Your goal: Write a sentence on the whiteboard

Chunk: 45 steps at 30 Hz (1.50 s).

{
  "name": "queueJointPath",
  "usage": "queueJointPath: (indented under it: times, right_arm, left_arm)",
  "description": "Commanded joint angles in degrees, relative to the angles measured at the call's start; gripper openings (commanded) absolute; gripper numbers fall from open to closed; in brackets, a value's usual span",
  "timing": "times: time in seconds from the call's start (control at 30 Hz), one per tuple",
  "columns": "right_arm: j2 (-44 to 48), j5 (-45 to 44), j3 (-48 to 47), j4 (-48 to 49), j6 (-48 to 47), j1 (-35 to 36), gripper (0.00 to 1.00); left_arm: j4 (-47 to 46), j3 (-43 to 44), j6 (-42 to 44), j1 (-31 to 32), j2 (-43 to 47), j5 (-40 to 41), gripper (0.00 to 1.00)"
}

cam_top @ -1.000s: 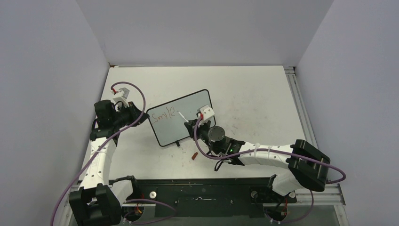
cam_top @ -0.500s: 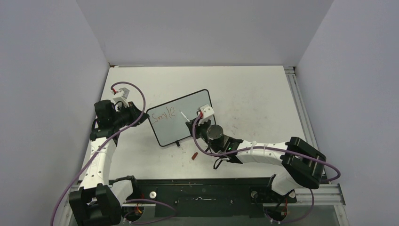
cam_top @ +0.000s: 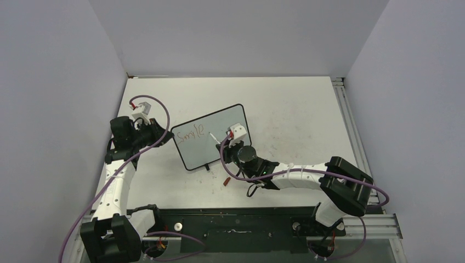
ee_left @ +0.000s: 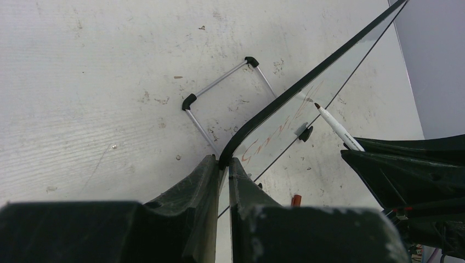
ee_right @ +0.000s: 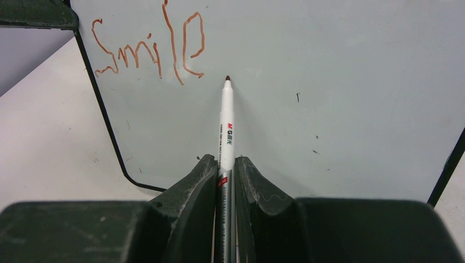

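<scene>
The whiteboard point(cam_top: 222, 121) stands tilted on the table, with the red word "Smile" point(cam_top: 190, 133) at its left end. My left gripper point(cam_top: 164, 135) is shut on the board's left edge; in the left wrist view the gripper point(ee_left: 224, 164) pinches the black frame point(ee_left: 285, 96). My right gripper point(cam_top: 225, 144) is shut on a white marker point(cam_top: 214, 137). In the right wrist view the gripper point(ee_right: 226, 161) holds the marker point(ee_right: 226, 126) with its tip at the board point(ee_right: 329, 82), just below and right of the "e" of "Smile" point(ee_right: 148, 49).
The marker's red cap point(cam_top: 226, 181) lies on the table in front of the board and shows in the left wrist view point(ee_left: 296, 200). The board's wire stand point(ee_left: 219, 87) rests behind it. Walls enclose the table on three sides.
My right arm has shifted left and closer to the board, and the marker tip has moved slightly down past the "e". The left arm and board have not moved.
</scene>
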<state>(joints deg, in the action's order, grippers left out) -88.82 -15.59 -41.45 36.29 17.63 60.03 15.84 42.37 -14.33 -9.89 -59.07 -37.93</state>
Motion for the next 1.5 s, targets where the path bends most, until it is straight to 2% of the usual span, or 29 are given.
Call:
queueJointPath:
  times: [0.0, 1.47]
  right_arm:
    - [-0.3, 0.4, -2.3, 3.1, 0.7, -0.3, 0.05]
    - [-0.5, -4.2, -0.1, 0.0, 4.0, 0.9, 0.05]
  left_arm:
    - [1.0, 1.0, 0.6, 0.6, -0.1, 0.2, 0.08]
    - [0.9, 1.0, 0.5, 0.8, 0.4, 0.1, 0.08]
